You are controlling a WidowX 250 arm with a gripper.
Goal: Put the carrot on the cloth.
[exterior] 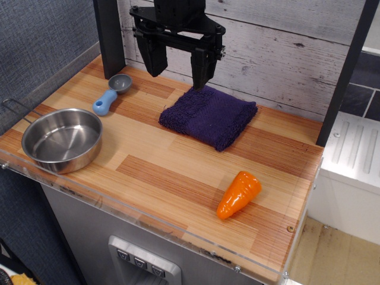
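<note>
The carrot [238, 194], glossy orange and stubby, lies on the wooden tabletop near the front right, its tip pointing toward the front edge. The cloth [208, 116], a dark purple folded towel, lies flat at the back middle of the table. My black gripper [178, 70] hangs open and empty above the cloth's back left edge, with its two fingers spread wide. It is far from the carrot.
A steel bowl [62, 139] stands at the front left. A blue scoop with a grey cup [111, 94] lies behind it. A dark post [109, 37] stands at the back left and another [345, 71] at the right. The table edge [297, 225] is close to the carrot.
</note>
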